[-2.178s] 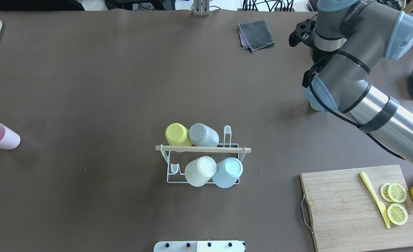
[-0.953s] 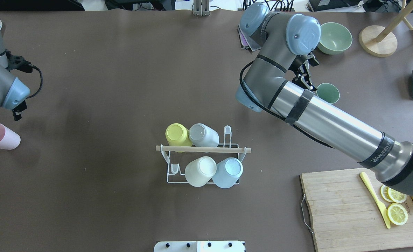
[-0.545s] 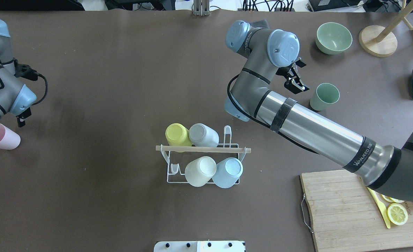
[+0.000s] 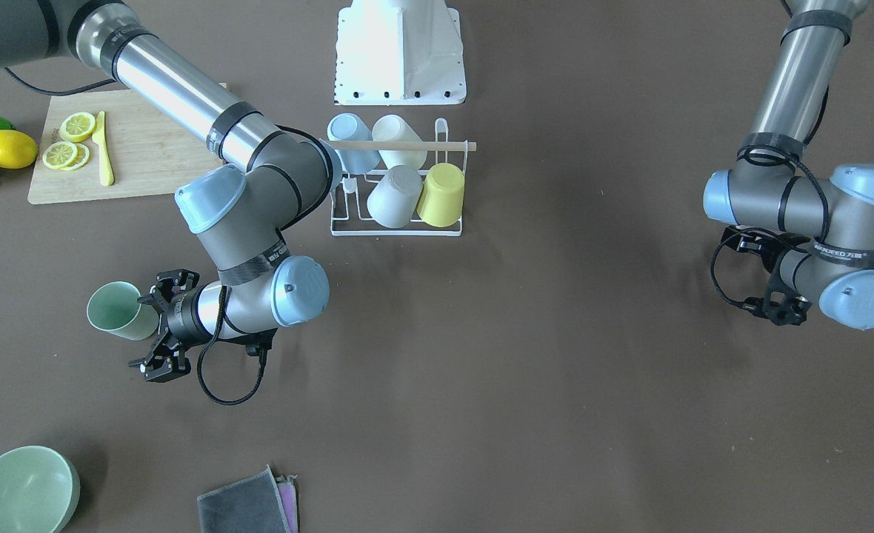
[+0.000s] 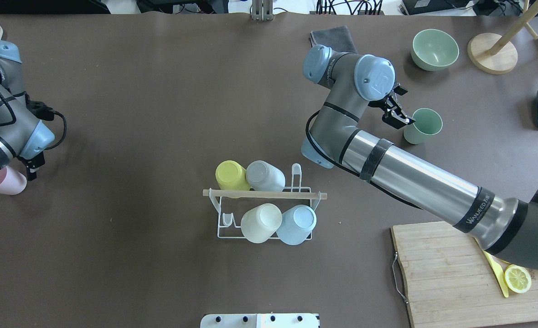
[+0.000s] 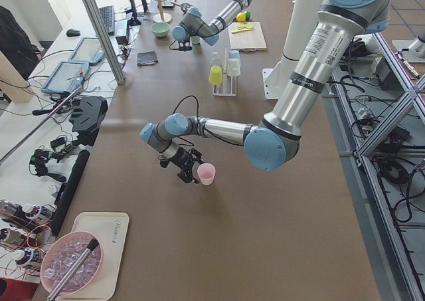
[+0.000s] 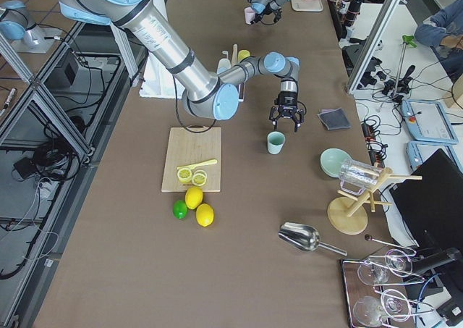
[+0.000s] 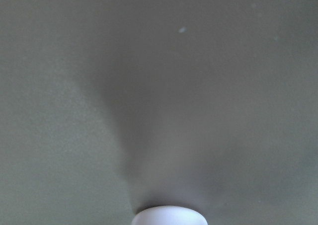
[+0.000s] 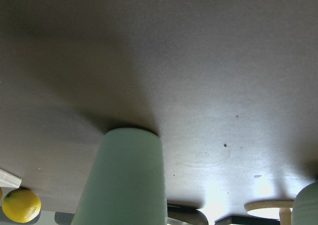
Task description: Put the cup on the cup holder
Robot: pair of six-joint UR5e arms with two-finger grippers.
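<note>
Overhead exterior view: the cup holder (image 5: 264, 194), mid-table, is loaded with four cups, with two prongs bare. The right gripper (image 5: 402, 105), jaws spread, is set off-centre, one finger just beside the upright green cup (image 5: 424, 125); if closed so, the cup may be tipped. The jaw state of the left gripper (image 6: 188, 173), near the pink cup (image 5: 7, 182), is open.
</note>
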